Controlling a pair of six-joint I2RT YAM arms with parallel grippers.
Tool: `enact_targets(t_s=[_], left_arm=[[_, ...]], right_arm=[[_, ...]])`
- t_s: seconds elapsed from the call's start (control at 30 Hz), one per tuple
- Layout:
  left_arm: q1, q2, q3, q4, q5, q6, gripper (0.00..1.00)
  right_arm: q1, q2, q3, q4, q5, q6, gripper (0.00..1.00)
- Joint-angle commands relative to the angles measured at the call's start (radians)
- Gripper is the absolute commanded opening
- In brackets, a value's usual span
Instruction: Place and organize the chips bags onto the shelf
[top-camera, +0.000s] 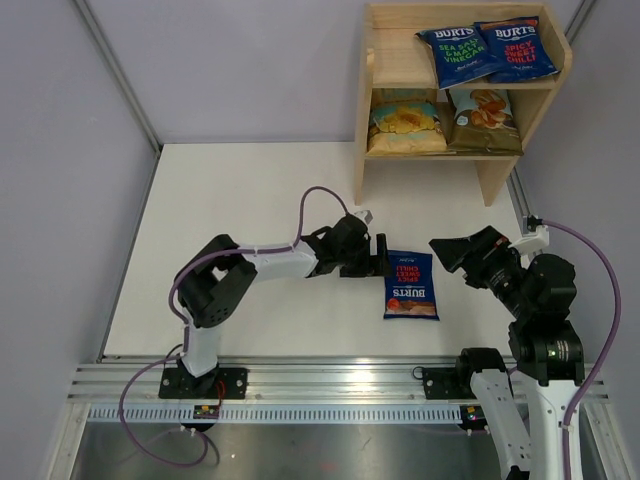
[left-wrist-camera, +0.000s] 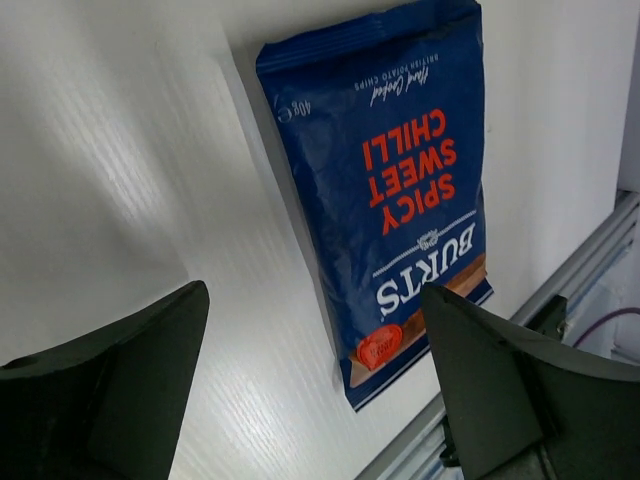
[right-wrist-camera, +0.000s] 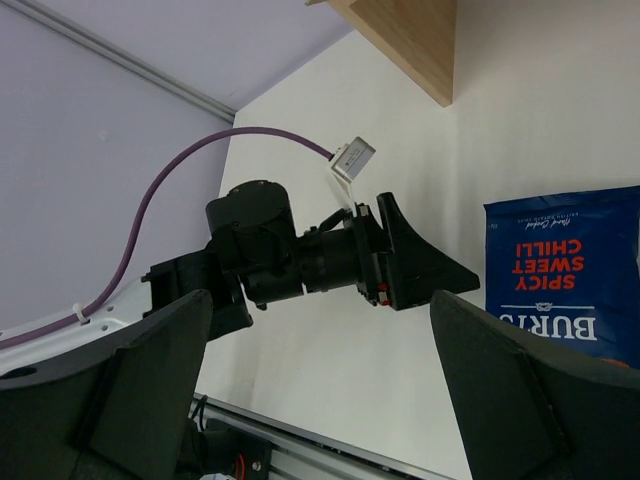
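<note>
White table (top-camera: 250, 200) carries one loose bag (top-camera: 411, 285), flat. Beside it the left jaws gape empty, the right jaws too; best pinch a crimped end, lifting gently.

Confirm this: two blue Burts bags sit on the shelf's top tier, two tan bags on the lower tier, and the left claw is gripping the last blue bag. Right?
One slip: the left claw is open and grips nothing; the last blue bag lies flat on the table beside it, as the top view shows. The shelf part is right.
</note>
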Motion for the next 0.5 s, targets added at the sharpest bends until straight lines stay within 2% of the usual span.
enact_targets(t_s=[0.0, 0.17, 0.33, 0.47], left_arm=[[-0.034, 0.042, 0.106, -0.045, -0.114, 0.053, 0.89], [-0.038, 0.128, 0.193, -0.072, -0.129, 0.061, 0.82], [-0.038, 0.221, 0.261, -0.105, -0.116, 0.061, 0.69], [-0.038, 0.263, 0.292, -0.118, -0.116, 0.058, 0.63]], right_arm=[[0.000, 0.008, -0.002, 0.047, -0.037, 0.008, 0.98], [0.000, 0.008, -0.002, 0.043, -0.056, 0.005, 0.95], [0.002, -0.007, -0.015, 0.043, -0.068, 0.005, 0.93], [0.000, -0.014, -0.020, 0.042, -0.075, 0.000, 0.93]])
